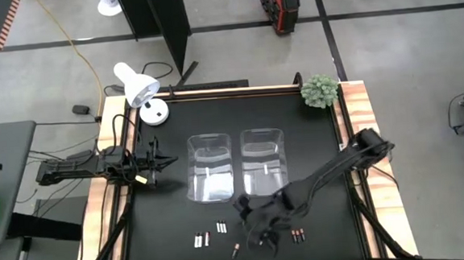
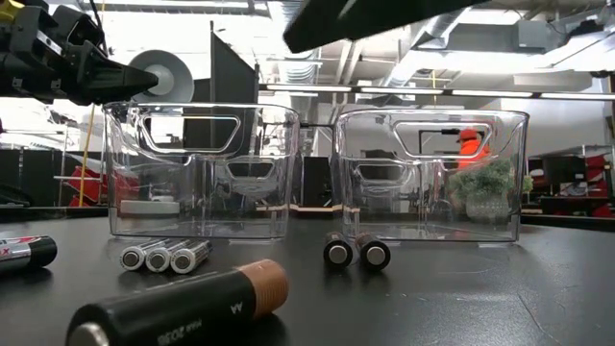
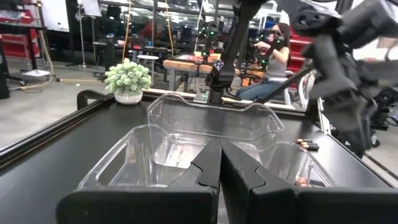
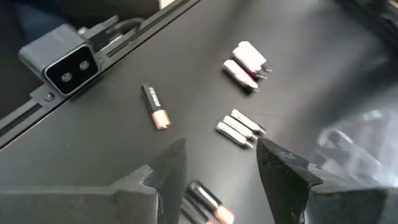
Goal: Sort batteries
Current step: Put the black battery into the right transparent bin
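Several small batteries lie on their sides on the black table near its front edge. A white pair [image 4: 245, 65] lies farthest left. Beside it are three silver ones [image 4: 239, 127], then a dark one with a copper end [image 4: 155, 107], then a dark pair [image 1: 297, 236] toward the right. My right gripper [image 4: 217, 168] hovers open above the front middle of the table [image 1: 261, 239], slanting down. Two dark batteries with copper ends [image 4: 208, 205] show below the gap between its fingers. My left gripper [image 3: 221, 155] is shut, level and holding nothing, at the table's left side [image 1: 157, 160].
Two clear plastic bins [image 1: 211, 167] [image 1: 264, 160] stand side by side mid-table, just behind the batteries. A white lamp [image 1: 137, 89] sits at the far left corner and a small green plant [image 1: 320, 91] at the far right. A small camera [image 4: 62, 59] sits on the front edge.
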{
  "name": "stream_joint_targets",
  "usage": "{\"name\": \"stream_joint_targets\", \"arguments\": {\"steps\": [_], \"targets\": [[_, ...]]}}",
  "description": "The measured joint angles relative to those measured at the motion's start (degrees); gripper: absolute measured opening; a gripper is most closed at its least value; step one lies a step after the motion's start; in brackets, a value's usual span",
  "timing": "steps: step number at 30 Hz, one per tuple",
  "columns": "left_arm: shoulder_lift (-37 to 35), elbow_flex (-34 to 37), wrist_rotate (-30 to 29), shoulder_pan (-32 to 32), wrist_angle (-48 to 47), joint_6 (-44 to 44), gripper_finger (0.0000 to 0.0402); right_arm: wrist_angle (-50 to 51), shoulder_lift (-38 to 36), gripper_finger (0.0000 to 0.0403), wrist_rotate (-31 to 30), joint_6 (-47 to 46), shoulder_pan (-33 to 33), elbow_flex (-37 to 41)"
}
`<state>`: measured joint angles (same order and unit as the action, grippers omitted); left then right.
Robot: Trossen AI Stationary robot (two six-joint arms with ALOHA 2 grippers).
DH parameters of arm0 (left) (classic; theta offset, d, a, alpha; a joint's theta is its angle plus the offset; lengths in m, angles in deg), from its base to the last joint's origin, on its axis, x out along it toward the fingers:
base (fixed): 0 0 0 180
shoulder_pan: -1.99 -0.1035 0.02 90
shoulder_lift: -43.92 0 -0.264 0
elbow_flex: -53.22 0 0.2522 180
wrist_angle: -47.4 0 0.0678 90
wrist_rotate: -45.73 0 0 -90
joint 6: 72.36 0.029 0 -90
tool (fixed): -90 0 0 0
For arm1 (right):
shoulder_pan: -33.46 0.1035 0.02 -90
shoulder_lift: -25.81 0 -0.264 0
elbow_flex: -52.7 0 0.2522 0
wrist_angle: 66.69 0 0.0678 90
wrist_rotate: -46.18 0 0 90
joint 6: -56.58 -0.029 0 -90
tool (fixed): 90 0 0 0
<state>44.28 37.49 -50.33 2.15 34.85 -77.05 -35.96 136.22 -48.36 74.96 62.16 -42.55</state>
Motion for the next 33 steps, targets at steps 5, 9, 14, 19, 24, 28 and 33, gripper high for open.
{"name": "stream_joint_targets", "arguments": {"steps": [5, 9, 14, 19, 24, 28, 33], "targets": [[0.02, -0.02, 0.00, 0.00, -0.15, -0.02, 0.0000, 7.53, 7.89, 0.0191, 0.75, 1.88, 1.36, -8.81], [0.02, -0.02, 0.00, 0.00, -0.19, -0.02, 0.0000, 11.58, 13.10, 0.0183, 2.73, 3.87, 2.20, -14.84], [0.02, -0.04, 0.00, 0.00, -0.35, -0.41, 0.0000, 15.36, 18.13, 0.0178, 4.73, 5.05, 3.18, -20.17], [0.00, -0.04, 0.00, 0.00, -0.39, -0.58, 0.0000, 16.64, 22.04, 0.0176, 4.90, 6.20, 3.98, -24.35], [0.02, -0.04, 0.02, 0.00, -0.46, -1.19, 0.0000, 18.75, 25.17, 0.0176, 5.25, 6.33, 3.92, -27.29], [0.02, -0.04, 0.01, 0.02, -0.50, -2.23, 0.0000, 20.46, 26.50, 0.0169, 5.27, 7.01, 3.90, -28.89], [0.01, -0.07, 0.02, 0.02, -0.68, -2.69, 0.0000, 21.02, 26.56, 0.0113, 5.32, 6.99, 3.63, -28.85]]}}
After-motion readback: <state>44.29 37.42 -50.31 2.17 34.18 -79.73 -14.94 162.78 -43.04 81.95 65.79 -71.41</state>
